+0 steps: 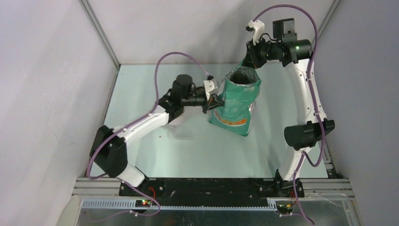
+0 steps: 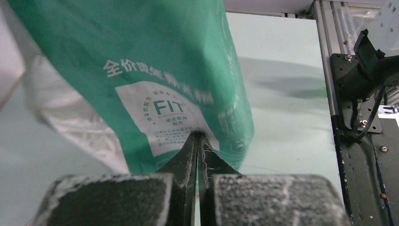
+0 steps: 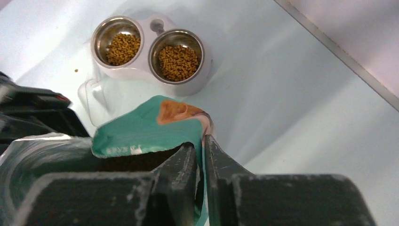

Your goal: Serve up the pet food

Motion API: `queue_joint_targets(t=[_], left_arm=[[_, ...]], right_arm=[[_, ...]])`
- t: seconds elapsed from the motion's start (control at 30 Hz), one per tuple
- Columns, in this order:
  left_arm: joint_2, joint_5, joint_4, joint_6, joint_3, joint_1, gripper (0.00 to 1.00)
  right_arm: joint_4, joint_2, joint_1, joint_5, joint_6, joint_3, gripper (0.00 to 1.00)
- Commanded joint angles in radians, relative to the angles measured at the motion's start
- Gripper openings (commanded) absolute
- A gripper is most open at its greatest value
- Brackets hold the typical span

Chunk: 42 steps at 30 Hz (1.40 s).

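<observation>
Both steel bowls (image 3: 97, 37) of the white feeder (image 3: 157, 24), upper left of the right wrist view, hold pet food (image 3: 123, 47). One stray pellet (image 3: 75, 70) lies on the tabletop (image 3: 291, 94) left of the feeder. The feeder is partly seen in the top view, beneath the left arm. The green bag (image 1: 237, 101) stands upright mid-frame in the top view, mouth open. The left jaws are fully closed, tips meeting on the bag's printed side panel; it looks like a pinch of film is between them. The right jaws sit on the bag's top rim, nearly closed, with rim film in a sliver of gap; the grip looks light. Judgement: the bowls look filled, so serving is mostly done, and the step in hand is parking the bag upright and letting go. To do it well, get the bag base flat on the tabletop before any release. Free one side at a time, rim first, with the side pinch as anchor. Lift the right jaws straight up off the rim with no sideways drag, or the open mouth may tip and spill. Mind the feeder just beyond the rim in the right wrist view.
</observation>
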Motion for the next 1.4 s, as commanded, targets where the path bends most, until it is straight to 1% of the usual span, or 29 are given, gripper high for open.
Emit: queue_joint_targets(t=[0.0, 0.03, 0.07, 0.1, 0.13, 0.17, 0.2, 0.23, 0.27, 0.3, 0.33, 0.37, 0.4, 0.43, 0.5, 0.57, 0.63, 0.7, 0.73, 0.9, 1.1, 1.23, 1.3, 1.37], left_arm=[[0.072, 0.003, 0.110, -0.006, 0.062, -0.059, 0.00], [0.077, -0.015, 0.132, -0.037, 0.061, -0.062, 0.00], [0.087, -0.051, 0.167, -0.051, 0.058, -0.064, 0.00], [0.089, -0.067, 0.180, -0.072, 0.056, -0.065, 0.00], [0.087, -0.094, 0.190, -0.074, 0.053, -0.063, 0.00], [0.082, -0.103, 0.193, -0.072, 0.049, -0.062, 0.00], [0.078, -0.118, 0.195, -0.071, 0.041, -0.057, 0.00], [0.072, -0.122, 0.198, -0.071, 0.036, -0.055, 0.00], [0.070, -0.125, 0.198, -0.071, 0.030, -0.050, 0.00], [0.068, -0.127, 0.195, -0.072, 0.029, -0.048, 0.00], [0.068, -0.132, 0.195, -0.080, 0.028, -0.045, 0.00], [0.068, -0.133, 0.197, -0.084, 0.029, -0.043, 0.00], [0.068, -0.136, 0.198, -0.090, 0.029, -0.041, 0.00], [0.067, -0.137, 0.198, -0.091, 0.030, -0.041, 0.00], [0.065, -0.146, 0.197, -0.095, 0.030, -0.038, 0.00], [0.066, -0.150, 0.193, -0.101, 0.033, -0.038, 0.00], [0.069, -0.150, 0.185, -0.103, 0.038, -0.037, 0.00], [0.069, -0.151, 0.181, -0.105, 0.041, -0.035, 0.00], [0.067, -0.152, 0.179, -0.104, 0.042, -0.035, 0.00], [0.058, -0.153, 0.167, -0.106, 0.041, -0.034, 0.00], [0.047, -0.146, 0.142, -0.093, 0.048, -0.031, 0.00], [0.046, -0.132, 0.083, -0.085, 0.072, -0.021, 0.00], [0.048, -0.112, 0.043, -0.076, 0.100, -0.014, 0.00], [0.046, -0.096, -0.013, -0.066, 0.115, -0.002, 0.03]], right_arm=[[-0.002, -0.076, -0.011, -0.068, 0.036, 0.050, 0.22], [-0.031, -0.089, -0.020, -0.077, 0.036, 0.054, 0.27], [-0.042, -0.100, -0.028, -0.103, 0.043, 0.059, 0.36], [-0.061, -0.122, -0.057, -0.123, 0.049, 0.059, 0.41], [-0.070, -0.135, -0.076, -0.193, 0.064, 0.057, 0.49], [-0.085, -0.161, -0.128, -0.235, 0.070, 0.054, 0.52], [-0.092, -0.174, -0.158, -0.338, 0.069, 0.041, 0.58], [-0.110, -0.203, -0.219, -0.437, 0.061, 0.029, 0.60], [-0.125, -0.219, -0.247, -0.472, 0.014, 0.001, 0.66], [-0.171, -0.254, -0.287, -0.520, -0.022, -0.015, 0.68], [-0.201, -0.270, -0.309, -0.528, -0.124, -0.050, 0.71], [-0.271, -0.302, -0.313, -0.520, -0.185, -0.068, 0.73], [-0.303, -0.319, -0.313, -0.508, -0.293, -0.117, 0.74], [-0.335, -0.354, -0.312, -0.477, -0.340, -0.149, 0.75], [-0.320, -0.402, -0.304, -0.436, -0.439, -0.280, 0.74], [-0.291, -0.436, -0.282, -0.396, -0.489, -0.346, 0.72], [-0.279, -0.450, -0.241, -0.347, -0.523, -0.377, 0.70], [-0.242, -0.455, -0.174, -0.275, -0.507, -0.406, 0.69], [-0.195, -0.464, -0.161, -0.229, -0.495, -0.417, 0.69], [-0.018, -0.489, -0.119, -0.141, -0.418, -0.503, 0.68], [0.024, -0.452, -0.107, -0.129, -0.395, -0.493, 0.62], [0.051, -0.431, -0.087, -0.138, -0.395, -0.493, 0.58], [0.044, -0.414, -0.076, -0.151, -0.400, -0.481, 0.53], [0.025, -0.398, -0.070, -0.165, -0.410, -0.464, 0.32]])
